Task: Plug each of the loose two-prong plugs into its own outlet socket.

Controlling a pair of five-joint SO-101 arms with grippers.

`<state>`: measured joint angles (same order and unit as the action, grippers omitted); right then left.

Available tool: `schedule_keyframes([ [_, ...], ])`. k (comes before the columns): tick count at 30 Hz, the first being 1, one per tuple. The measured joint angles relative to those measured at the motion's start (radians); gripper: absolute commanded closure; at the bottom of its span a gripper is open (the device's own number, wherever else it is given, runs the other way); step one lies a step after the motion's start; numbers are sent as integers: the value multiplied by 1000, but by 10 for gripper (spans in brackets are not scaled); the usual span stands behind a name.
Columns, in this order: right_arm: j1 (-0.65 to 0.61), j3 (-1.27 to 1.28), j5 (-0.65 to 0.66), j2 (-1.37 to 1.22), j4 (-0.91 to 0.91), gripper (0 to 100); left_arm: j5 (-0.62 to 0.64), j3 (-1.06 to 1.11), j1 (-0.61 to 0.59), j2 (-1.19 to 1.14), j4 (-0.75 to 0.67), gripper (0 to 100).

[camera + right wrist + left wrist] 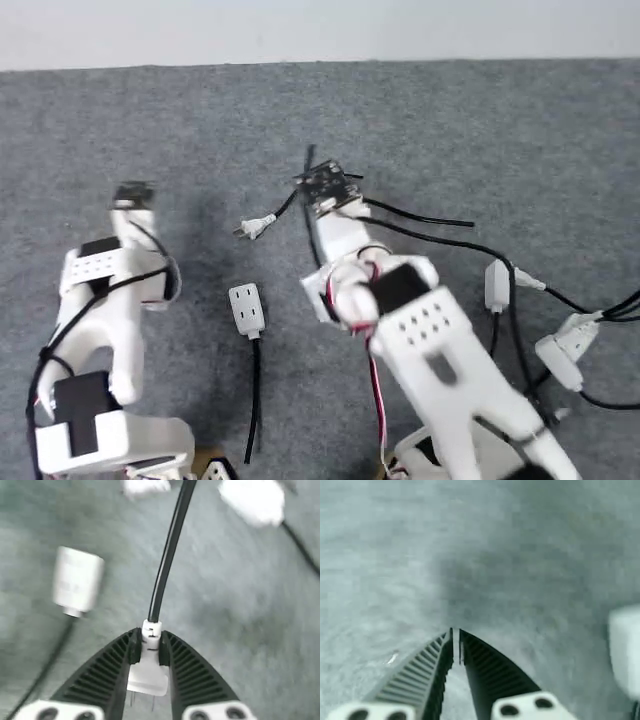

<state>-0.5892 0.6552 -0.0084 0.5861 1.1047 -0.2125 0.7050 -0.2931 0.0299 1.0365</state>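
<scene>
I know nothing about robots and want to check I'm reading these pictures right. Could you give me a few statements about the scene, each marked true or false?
1. The right gripper is shut on a white two-prong plug. True.
2. The left gripper holds a plug too. False: it is shut on nothing.
3. The held plug's cord is red. False: it is black.
4. A white outlet socket lies on the grey mat between the two arms. True.
</scene>
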Motion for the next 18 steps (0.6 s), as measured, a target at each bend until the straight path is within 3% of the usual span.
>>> schedule_keyframes([
  [5,-117,0,0,91,-31,991,-281,17,81,0,72,990],
  [12,-259,51,-35,87,-160,991,-430,25,133,0,100,990],
  [18,-284,68,-38,37,-215,991,-505,25,140,0,126,990],
])
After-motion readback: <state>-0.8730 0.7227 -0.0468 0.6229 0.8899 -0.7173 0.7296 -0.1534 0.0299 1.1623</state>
